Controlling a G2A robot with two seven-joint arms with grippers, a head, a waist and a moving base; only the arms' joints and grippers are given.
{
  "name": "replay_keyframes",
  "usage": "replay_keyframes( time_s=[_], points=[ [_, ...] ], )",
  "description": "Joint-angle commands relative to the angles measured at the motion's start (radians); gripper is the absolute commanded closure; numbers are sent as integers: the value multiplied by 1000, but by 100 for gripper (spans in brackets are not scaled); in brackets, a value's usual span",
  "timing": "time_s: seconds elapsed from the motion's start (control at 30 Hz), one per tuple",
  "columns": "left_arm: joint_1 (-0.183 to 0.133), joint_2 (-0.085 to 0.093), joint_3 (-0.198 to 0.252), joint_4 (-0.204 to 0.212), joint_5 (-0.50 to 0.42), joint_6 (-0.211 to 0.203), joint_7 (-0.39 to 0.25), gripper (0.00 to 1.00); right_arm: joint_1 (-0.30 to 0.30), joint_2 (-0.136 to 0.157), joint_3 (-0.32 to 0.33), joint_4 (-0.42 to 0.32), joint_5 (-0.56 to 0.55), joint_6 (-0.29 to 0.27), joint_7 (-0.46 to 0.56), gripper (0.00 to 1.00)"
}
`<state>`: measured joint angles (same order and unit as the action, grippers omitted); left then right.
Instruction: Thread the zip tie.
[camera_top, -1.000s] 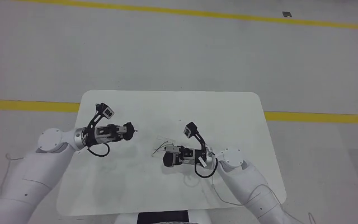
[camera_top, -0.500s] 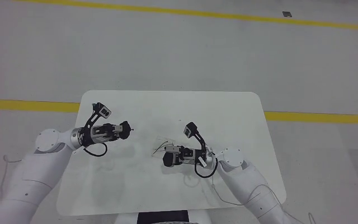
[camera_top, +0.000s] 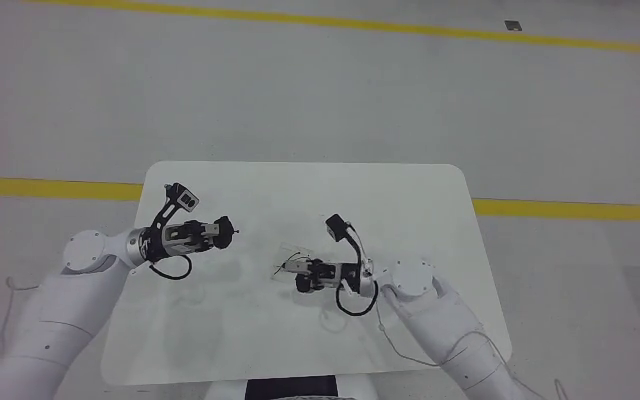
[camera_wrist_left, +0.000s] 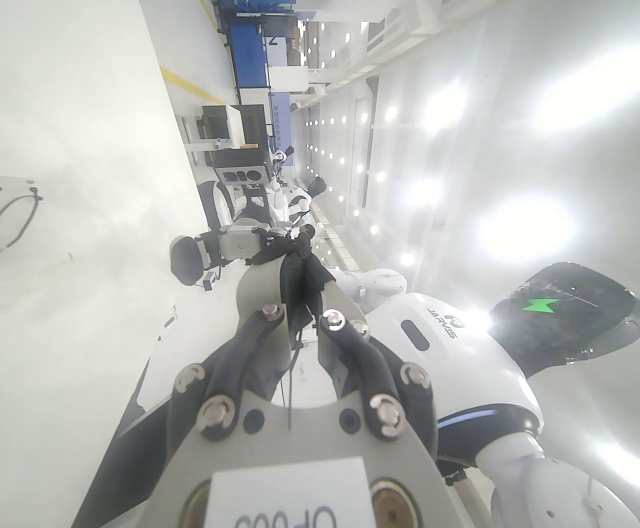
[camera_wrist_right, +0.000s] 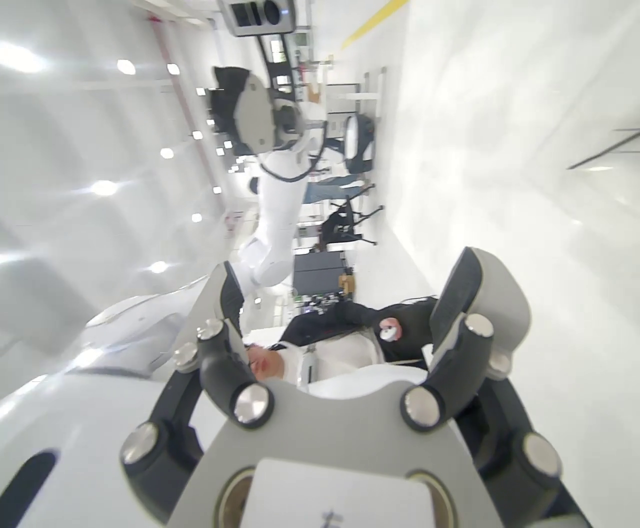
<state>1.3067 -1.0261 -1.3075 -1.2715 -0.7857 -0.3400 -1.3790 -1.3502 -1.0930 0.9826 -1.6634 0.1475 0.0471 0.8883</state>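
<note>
My left gripper (camera_top: 228, 232) hung over the left side of the table (camera_top: 400, 200), clenched on a thin black zip tie (camera_wrist_left: 290, 400). My right gripper (camera_wrist_right: 347, 280) was released, fingers spread, low near the table's middle, just beside loose ties (camera_top: 288, 262) lying there.

Looped zip tie (camera_wrist_left: 36, 199) half beyond the left wrist view's edge

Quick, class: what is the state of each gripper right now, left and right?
Left gripper: closed on a thin black zip tie.
Right gripper: open, holding nothing.
</note>
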Motion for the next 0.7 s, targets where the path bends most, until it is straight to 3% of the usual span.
replay_keyframes(
  time_s=[0.0, 0.1, 0.17, 0.4, 0.67],
  points=[
    [0, 0, 0, 0, 0, 0, 0, 100, -2, 6, -9, -84, -129, 132, -27, 0],
    [0, 0, 0, 0, 0, 0, 0, 100, 0, 11, -33, -172, -251, 251, -35, 0],
    [0, 0, 0, 0, 0, 0, 0, 100, 2, 12, -54, -208, -315, 293, -36, 0],
    [0, 0, 0, 0, 0, 0, 0, 100, 5, 3, -91, -188, -493, 293, -36, 0],
    [0, 0, 0, 0, 0, 0, 0, 100, 2, 1, -85, -191, -500, 293, -46, 0]
  ],
)
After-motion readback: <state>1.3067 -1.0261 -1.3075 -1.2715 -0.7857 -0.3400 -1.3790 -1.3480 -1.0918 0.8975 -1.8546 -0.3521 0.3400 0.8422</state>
